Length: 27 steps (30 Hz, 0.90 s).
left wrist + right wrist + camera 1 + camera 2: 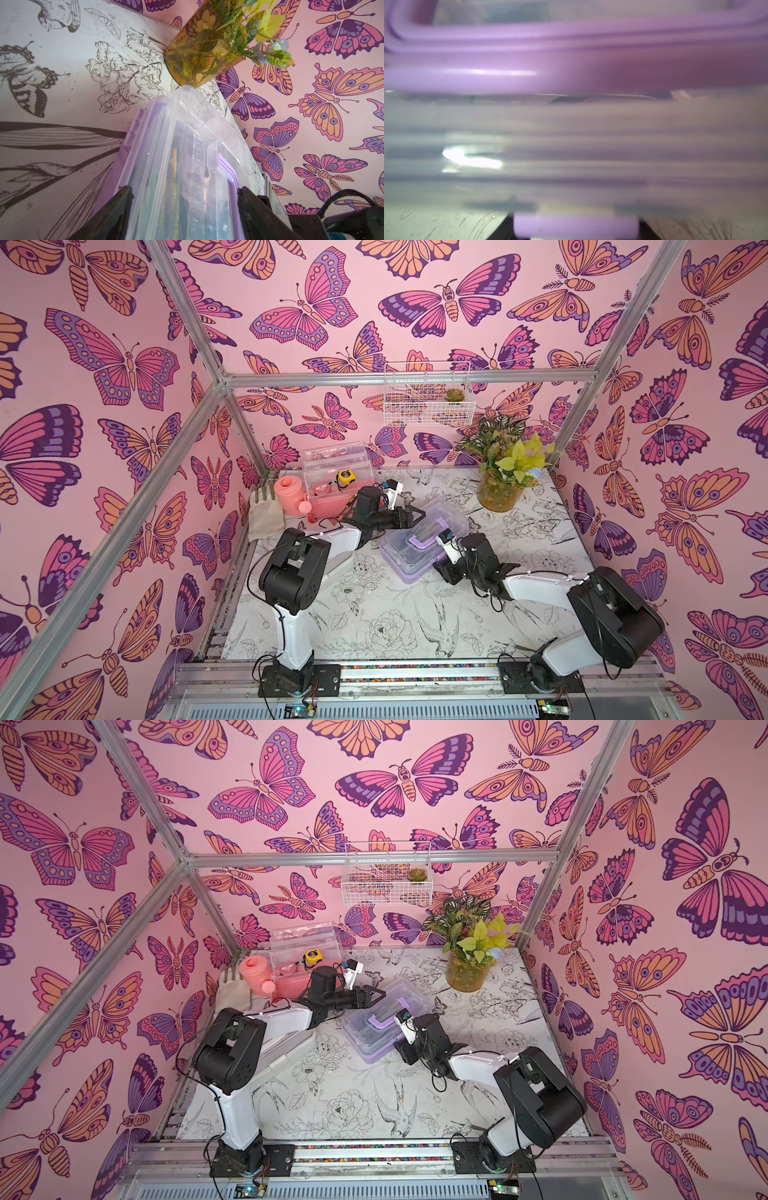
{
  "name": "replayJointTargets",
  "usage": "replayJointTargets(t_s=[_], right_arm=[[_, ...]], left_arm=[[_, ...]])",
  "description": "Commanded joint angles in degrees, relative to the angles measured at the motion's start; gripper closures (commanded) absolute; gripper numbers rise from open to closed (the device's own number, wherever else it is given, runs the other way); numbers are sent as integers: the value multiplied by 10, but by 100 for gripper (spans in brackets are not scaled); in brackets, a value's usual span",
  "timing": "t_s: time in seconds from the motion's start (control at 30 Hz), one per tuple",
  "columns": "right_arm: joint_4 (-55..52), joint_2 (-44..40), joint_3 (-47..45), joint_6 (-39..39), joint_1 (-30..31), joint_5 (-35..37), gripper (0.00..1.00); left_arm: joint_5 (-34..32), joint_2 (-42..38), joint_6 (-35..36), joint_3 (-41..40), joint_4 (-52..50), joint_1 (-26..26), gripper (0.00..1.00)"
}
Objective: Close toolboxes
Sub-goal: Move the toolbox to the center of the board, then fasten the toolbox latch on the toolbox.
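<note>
Purple toolbox [187, 158] sits between the left pincer's [185, 207] wide-spread fingers [116, 209].

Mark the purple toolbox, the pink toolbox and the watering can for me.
purple toolbox [405, 551]: in a top view, on its clear lid.
pink toolbox [326, 506]: in a top view, on its pink base.
watering can [286, 494]: in a top view, on its round body.

Both top views are bright, even and sharp, bowed at the edges. The right wrist view is badly blurred, with white glare on the purple toolbox [591, 135].
</note>
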Motion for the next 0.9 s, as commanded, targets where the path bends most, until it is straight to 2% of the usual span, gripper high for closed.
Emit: replayJointTargets(t_s=[0.0, 0.13, 0.3, 0.37, 0.7, 0.87], right_arm=[[53, -18, -7, 3, 8, -43, 40], [65, -15, -18, -5, 8, -31, 42], [78, -10, -22, -5, 8, -21, 62], [79, -10, -25, -7, 8, -16, 66], [128, -10, -63, 10, 8, -17, 66], [105, -30, -60, 8, 8, -18, 67]], left_arm=[[-1, -3, -10, -32, -43, -3, 18], [0, -9, -12, -17, -55, 4, 15], [3, 7, -16, 8, -60, 4, 15], [4, 11, -18, 12, -59, 4, 15], [-1, 10, -2, 26, -79, 8, 15], [-6, 11, 13, 33, -96, 11, 15]])
